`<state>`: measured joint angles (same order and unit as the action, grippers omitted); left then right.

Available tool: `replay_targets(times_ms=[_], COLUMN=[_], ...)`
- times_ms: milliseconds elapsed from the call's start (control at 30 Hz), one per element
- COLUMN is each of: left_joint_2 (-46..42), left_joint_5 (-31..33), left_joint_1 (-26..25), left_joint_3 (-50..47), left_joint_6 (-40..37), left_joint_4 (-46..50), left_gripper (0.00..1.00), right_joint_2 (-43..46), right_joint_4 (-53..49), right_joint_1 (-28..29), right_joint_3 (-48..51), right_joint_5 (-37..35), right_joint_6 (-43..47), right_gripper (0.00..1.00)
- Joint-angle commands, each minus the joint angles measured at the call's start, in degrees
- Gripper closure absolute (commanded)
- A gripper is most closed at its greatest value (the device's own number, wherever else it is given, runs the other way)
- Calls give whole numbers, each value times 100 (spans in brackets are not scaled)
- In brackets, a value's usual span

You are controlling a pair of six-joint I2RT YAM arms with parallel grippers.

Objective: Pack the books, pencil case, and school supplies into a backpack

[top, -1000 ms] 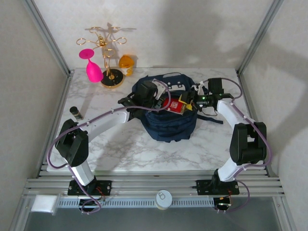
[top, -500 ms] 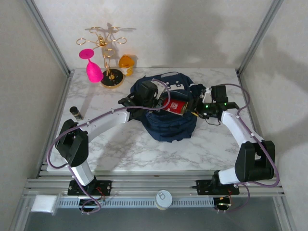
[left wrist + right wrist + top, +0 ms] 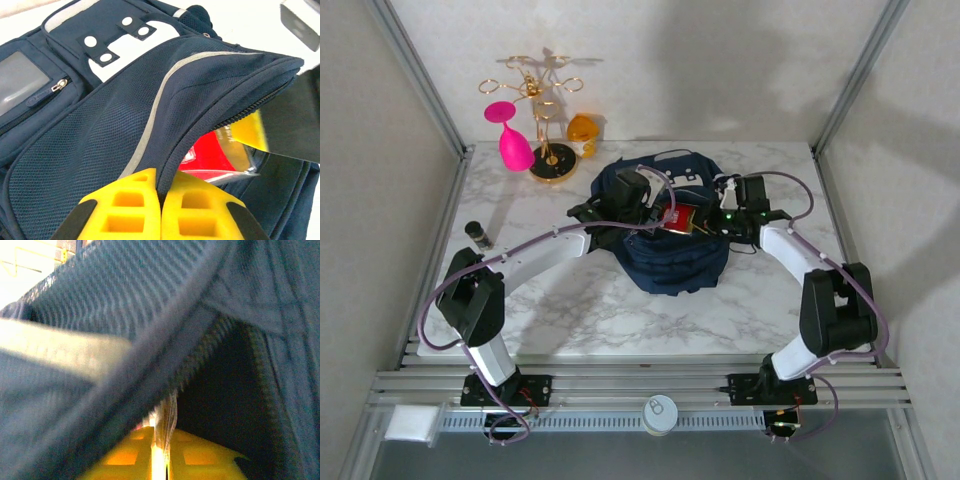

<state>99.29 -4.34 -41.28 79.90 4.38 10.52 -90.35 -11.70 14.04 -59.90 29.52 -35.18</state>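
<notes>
The navy backpack [image 3: 665, 258] lies mid-table with its main opening facing up. My left gripper [image 3: 642, 207] is shut on the zipper edge of the backpack [image 3: 100, 125], holding the flap up; the left gripper [image 3: 161, 200] shows its yellow pads pinching the rim. The flat red box [image 3: 677, 219] sits partly inside the mouth, its red face [image 3: 212, 155] showing under the flap. My right gripper [image 3: 708, 222] is shut on the box's clear-wrapped edge [image 3: 167, 415] inside the backpack [image 3: 100, 300]. Books, pencil case and navy booklet are out of view.
A gold glass rack [image 3: 545, 120] with a pink glass [image 3: 513, 142] and an amber glass [image 3: 582, 132] stands at the back left. A short black cylinder [image 3: 477, 232] stands near the left edge. Metal frame posts border the table.
The right arm swung out to the right, then came back left toward the opening. The red box now sits deeper under the flap and shows less. The left gripper held still.
</notes>
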Motion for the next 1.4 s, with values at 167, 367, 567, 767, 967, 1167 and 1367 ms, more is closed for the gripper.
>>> replay_targets(times_ms=[167,367,567,767,967,1167,1367], left_joint_2=[-7,24,96,113,83,120,155], left_joint_5=[-95,-72,-68,-100,-219,-359,-342], left_joint_1=[-92,-93,-100,-100,-104,-117,-134], left_joint_3=[301,292,309,324,341,360,325], left_joint_6=[370,405,474,476,476,694,827], left_joint_4=[-369,-373,-374,-341,-354,-443,-454], left_gripper=[100,100,100,100,100,100,100], right_joint_2=[103,977,1379,922,500,-152,-100], right_joint_4=[-278,-813,-458,-224,389,1016,1324], right_joint_1=[-174,-252,20,221,348,278,248], right_joint_3=[-490,103,778,587,520,89,-54], right_joint_5=[-521,-848,-650,-665,-1005,-1750,-1576], right_joint_6=[719,747,-8,-198,-383,-219,57], right_gripper=[61,60,79,93,96,97,95])
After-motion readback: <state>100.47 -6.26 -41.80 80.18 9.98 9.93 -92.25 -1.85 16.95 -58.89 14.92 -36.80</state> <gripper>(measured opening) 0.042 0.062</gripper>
